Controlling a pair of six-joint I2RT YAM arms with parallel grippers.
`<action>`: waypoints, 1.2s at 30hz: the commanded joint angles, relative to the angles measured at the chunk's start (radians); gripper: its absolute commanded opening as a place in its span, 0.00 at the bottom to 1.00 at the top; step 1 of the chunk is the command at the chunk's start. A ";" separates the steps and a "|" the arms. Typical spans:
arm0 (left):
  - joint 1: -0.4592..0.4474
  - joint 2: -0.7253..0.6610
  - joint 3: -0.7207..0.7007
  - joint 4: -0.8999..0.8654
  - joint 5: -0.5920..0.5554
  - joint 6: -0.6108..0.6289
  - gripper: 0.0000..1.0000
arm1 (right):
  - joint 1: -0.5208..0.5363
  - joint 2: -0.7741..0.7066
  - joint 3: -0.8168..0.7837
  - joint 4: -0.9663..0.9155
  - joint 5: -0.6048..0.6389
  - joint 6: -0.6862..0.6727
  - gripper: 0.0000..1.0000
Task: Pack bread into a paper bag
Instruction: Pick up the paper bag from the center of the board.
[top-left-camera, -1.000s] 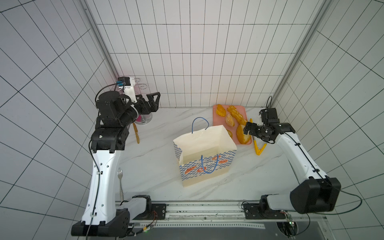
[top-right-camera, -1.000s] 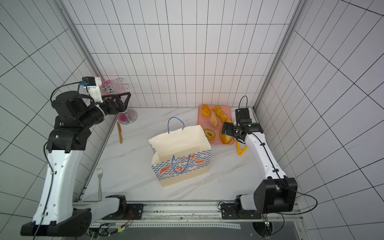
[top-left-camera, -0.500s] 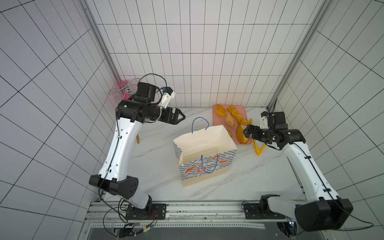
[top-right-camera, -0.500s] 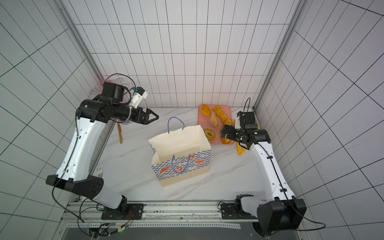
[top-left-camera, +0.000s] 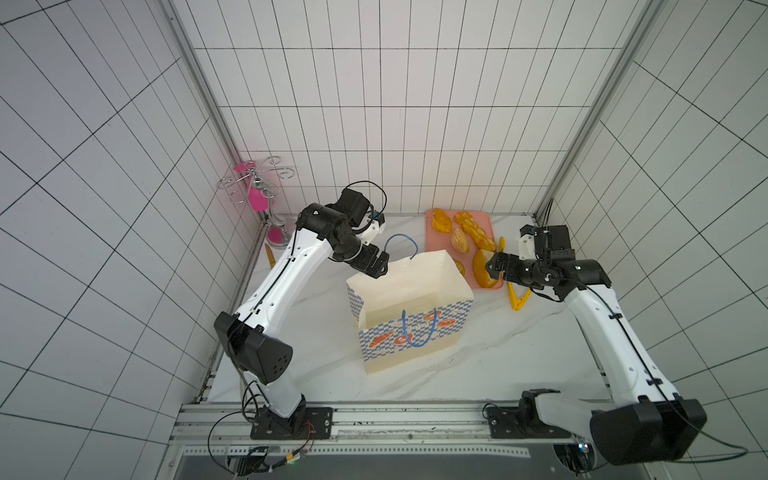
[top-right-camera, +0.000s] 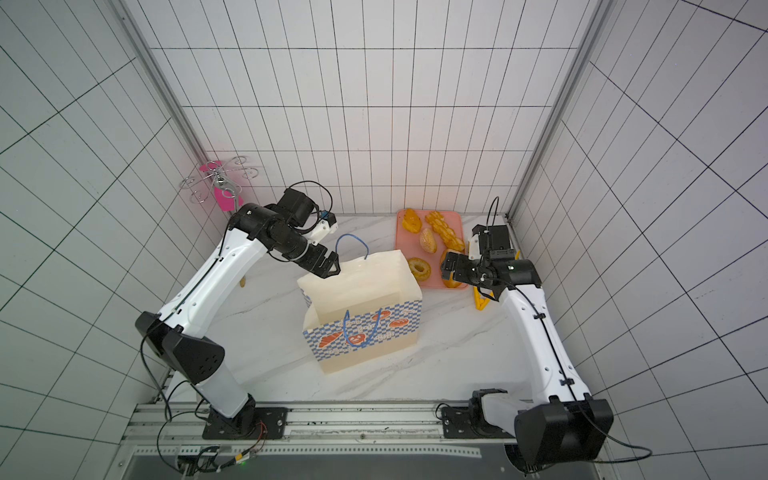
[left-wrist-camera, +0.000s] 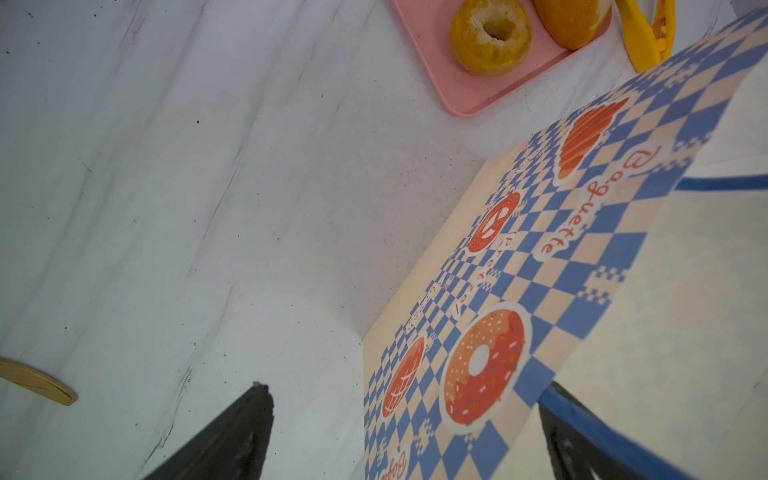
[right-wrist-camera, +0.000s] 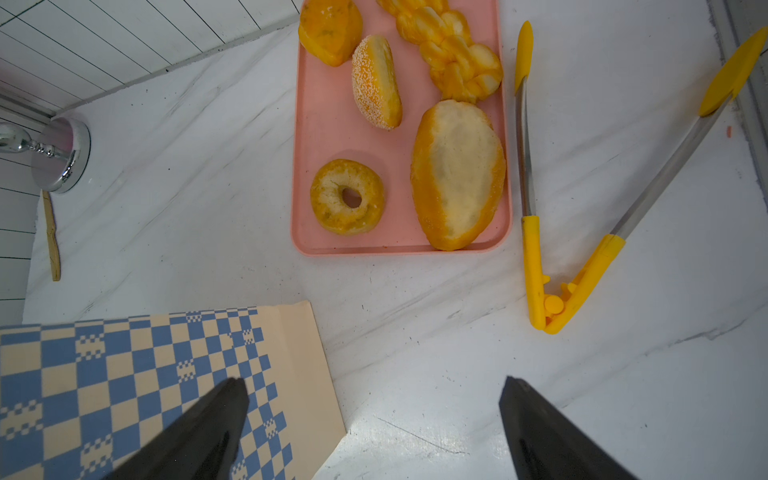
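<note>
Here, golden-orange bread (right-wrist-camera: 457, 174) beside blue-checkered paper bag (top-left-camera: 415, 332); left tool (left-wrist-camera: 405, 386), right tool (right-wrist-camera: 374, 381) wide open, empty.

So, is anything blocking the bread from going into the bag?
Nothing visible does. The bread lies uncovered on the pink tray, the paper bag beside it stands open, bare table between. The left end effector is only at the bag's rim corner.

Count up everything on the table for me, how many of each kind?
Bread: 5 (round bun, sesame roll, braided loaf, big oval loaf, ring)
Pink tray: 1
Yellow tongs: 1
Paper bag: 1
Silver stand: 1
Wooden utensil: 1
Fork: 1
Total: 11
</note>
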 joint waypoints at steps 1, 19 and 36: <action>0.001 -0.026 -0.016 0.020 -0.016 0.020 0.99 | 0.007 -0.010 -0.036 -0.014 0.021 0.004 0.99; -0.014 -0.035 -0.074 0.073 -0.088 0.026 0.99 | 0.006 -0.014 -0.026 -0.029 0.083 0.008 0.99; -0.027 0.009 -0.087 0.091 -0.092 0.032 0.51 | 0.006 0.012 -0.013 -0.046 0.095 0.007 0.99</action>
